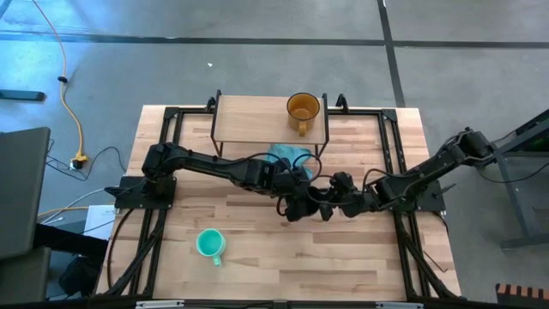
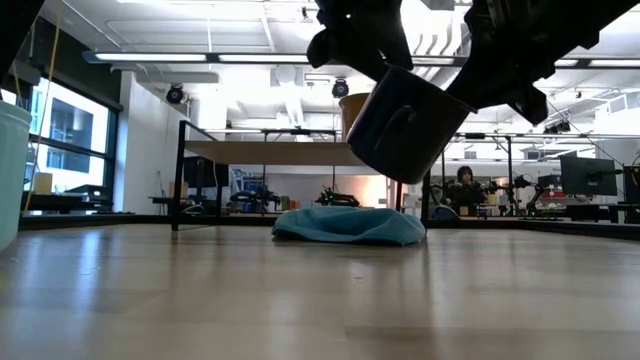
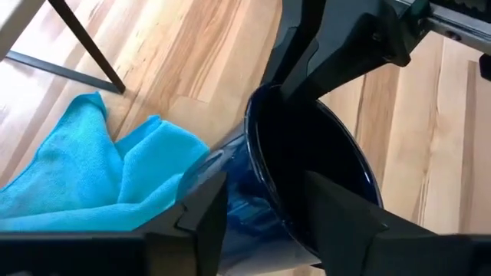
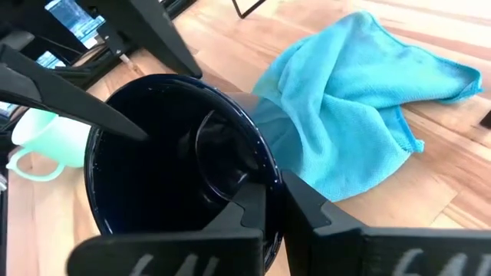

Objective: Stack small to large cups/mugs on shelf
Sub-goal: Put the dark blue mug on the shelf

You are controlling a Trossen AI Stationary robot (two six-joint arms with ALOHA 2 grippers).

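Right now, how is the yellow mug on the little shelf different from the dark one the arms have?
The amber mug stands upright on the shelf; the dark mug hangs tilted above the table, pinched at its rim by the right gripper. The amber one is see-through yellow, the dark one glossy navy-black. Both have a handle.

bench (image 1: 257, 257): light wood planks, with black frame rails along both sides
shelf (image 1: 249, 120): small light-wood board on thin black legs, standing on the bench beyond the left hand (image 1: 296, 209)
amber mug (image 1: 302, 109): on the shelf, beyond both hands
blue cloth (image 1: 283, 155): crumpled on the bench, between the hands and the shelf
teal mug (image 1: 209, 245): on the bench, on the left hand's outer side, well apart
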